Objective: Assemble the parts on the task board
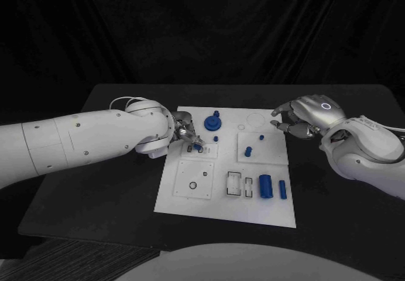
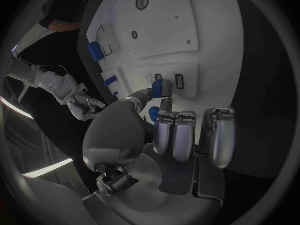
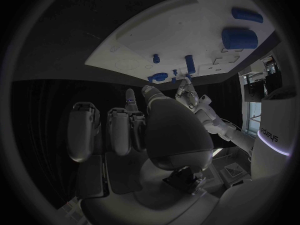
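1. The task board [image 1: 226, 202] lies mid-desk; several blue parts stand or lie on it: a round part [image 1: 213, 123] near the far edge, a large cylinder [image 1: 266, 186] and a smaller one [image 1: 282, 188] lying near the right edge.
2. The left hand [image 1: 187, 137] pinches a small blue part [image 2: 159, 89] at the slots on the board's left side; judged mid-insertion.
3. The right hand [image 1: 297, 120] hovers at the board's far right corner, fingers curled in, holding nothing.
4. Slot outlines [image 1: 240, 184] beside the cylinders look unfilled, so much remains.
5. The desk [image 1: 101, 193] offers open room on both sides of the board.
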`<move>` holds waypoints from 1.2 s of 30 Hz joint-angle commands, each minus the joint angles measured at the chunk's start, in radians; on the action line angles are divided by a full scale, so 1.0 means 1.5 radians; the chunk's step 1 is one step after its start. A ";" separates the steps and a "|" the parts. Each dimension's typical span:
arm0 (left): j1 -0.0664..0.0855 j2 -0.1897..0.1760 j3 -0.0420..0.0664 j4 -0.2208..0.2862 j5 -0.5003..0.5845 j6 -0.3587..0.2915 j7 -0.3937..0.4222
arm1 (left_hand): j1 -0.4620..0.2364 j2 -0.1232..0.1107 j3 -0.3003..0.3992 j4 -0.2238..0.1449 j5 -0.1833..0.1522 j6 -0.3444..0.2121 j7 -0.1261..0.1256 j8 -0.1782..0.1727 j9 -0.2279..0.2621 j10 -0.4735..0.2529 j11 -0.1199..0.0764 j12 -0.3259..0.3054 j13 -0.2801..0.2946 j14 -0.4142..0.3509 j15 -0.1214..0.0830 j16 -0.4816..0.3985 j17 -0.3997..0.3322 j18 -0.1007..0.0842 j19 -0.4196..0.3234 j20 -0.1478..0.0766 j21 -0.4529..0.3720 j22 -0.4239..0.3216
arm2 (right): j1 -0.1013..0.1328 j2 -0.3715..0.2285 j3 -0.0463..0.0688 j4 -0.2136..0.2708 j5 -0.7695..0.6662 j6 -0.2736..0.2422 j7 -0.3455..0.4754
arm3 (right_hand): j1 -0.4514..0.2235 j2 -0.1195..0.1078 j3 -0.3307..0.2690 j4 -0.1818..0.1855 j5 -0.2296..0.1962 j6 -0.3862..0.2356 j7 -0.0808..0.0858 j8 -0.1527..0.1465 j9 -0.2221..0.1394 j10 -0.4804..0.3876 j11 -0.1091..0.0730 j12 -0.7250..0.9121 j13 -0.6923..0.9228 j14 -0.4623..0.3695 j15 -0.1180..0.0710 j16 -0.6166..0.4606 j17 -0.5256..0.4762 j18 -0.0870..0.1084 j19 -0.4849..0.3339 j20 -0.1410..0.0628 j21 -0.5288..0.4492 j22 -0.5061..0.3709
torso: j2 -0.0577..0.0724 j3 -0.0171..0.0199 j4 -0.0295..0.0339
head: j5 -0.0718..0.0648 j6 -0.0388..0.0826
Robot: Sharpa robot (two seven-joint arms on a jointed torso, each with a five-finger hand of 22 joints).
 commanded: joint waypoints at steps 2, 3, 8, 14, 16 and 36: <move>-0.001 0.004 0.000 -0.001 0.002 0.008 0.011 | -0.006 0.003 0.010 -0.009 0.001 -0.001 -0.001 -0.001 0.001 0.071 -0.005 0.002 0.176 0.069 -0.004 0.002 0.176 0.005 0.016 -0.005 -0.004 0.130 | -0.002 -0.001 0.000 0.001 -0.002 0.002 -0.014 | 0.005 0.000 0.004 0.001 0.004 0.004 0.001 -0.002 -0.001 0.053 0.002 -0.004 0.145 0.046 0.001 -0.002 0.038 0.008 0.022 0.000 -0.002 0.137 | 0.001 0.0005 0.0002 | 0.000 0.000; -0.001 0.005 0.000 -0.002 0.002 0.008 0.011 | -0.006 0.003 0.010 -0.009 0.001 -0.001 -0.001 -0.001 0.001 0.071 -0.005 0.002 0.176 0.069 -0.004 0.002 0.176 0.005 0.016 -0.005 -0.004 0.130 | -0.002 -0.001 0.000 0.001 -0.002 0.002 -0.014 | 0.006 0.000 0.004 0.001 0.004 0.004 0.001 -0.002 -0.001 0.052 0.002 -0.005 0.144 0.046 0.001 -0.002 0.037 0.008 0.022 0.000 -0.003 0.137 | 0.001 0.0006 -0.0001 | 0.000 0.000; -0.003 0.008 0.000 -0.003 0.002 0.011 0.011 | -0.006 0.003 0.010 -0.009 0.001 -0.001 -0.001 -0.002 0.001 0.071 -0.005 0.002 0.176 0.069 -0.003 0.002 0.176 0.005 0.016 -0.005 -0.004 0.130 | -0.002 0.000 0.000 0.001 -0.002 0.002 -0.015 | 0.006 0.000 0.004 0.001 0.004 0.004 0.001 -0.002 -0.001 0.050 0.002 -0.009 0.140 0.046 0.001 -0.002 0.037 0.008 0.022 0.000 -0.003 0.137 | 0.001 -0.0004 0.0009 | -0.002 0.000; -0.006 0.009 0.000 -0.004 0.002 0.012 0.011 | -0.007 0.003 0.010 -0.009 0.001 -0.001 -0.001 -0.002 0.001 0.071 -0.005 0.002 0.176 0.069 -0.003 0.002 0.176 0.005 0.016 -0.005 -0.004 0.130 | -0.002 -0.001 0.000 0.001 -0.002 0.002 -0.015 | 0.006 0.000 0.005 0.001 0.005 0.004 0.001 -0.002 -0.001 0.049 0.002 -0.009 0.139 0.046 0.001 -0.002 0.037 0.008 0.022 0.000 -0.003 0.137 | 0.001 0.0002 0.0001 | 0.000 0.000; -0.007 0.008 0.000 -0.004 0.002 0.013 0.010 | -0.007 0.004 0.010 -0.008 0.001 -0.002 -0.001 -0.002 0.001 0.071 -0.005 0.002 0.176 0.069 -0.003 0.002 0.176 0.005 0.015 -0.005 -0.005 0.130 | -0.002 -0.001 0.000 0.001 -0.002 0.002 -0.015 | 0.006 0.000 0.005 0.001 0.005 0.004 0.001 -0.002 -0.001 0.049 0.002 -0.009 0.139 0.046 0.001 -0.002 0.037 0.008 0.022 0.000 -0.003 0.137 | 0.001 0.0000 0.0005 | 0.000 0.000; -0.018 -0.002 0.000 -0.003 0.002 0.015 0.007 | -0.004 0.004 0.012 -0.011 0.002 -0.006 -0.001 -0.005 0.001 0.070 -0.004 0.001 0.175 0.069 -0.003 0.002 0.176 0.006 0.012 -0.005 -0.008 0.127 | -0.002 0.000 0.000 0.000 -0.002 0.002 -0.015 | 0.006 0.000 0.005 0.000 0.005 0.004 0.001 -0.002 -0.001 0.048 0.002 -0.010 0.138 0.045 0.001 -0.003 0.037 0.008 0.022 0.000 -0.003 0.137 | 0.000 -0.0004 0.0006 | 0.001 0.000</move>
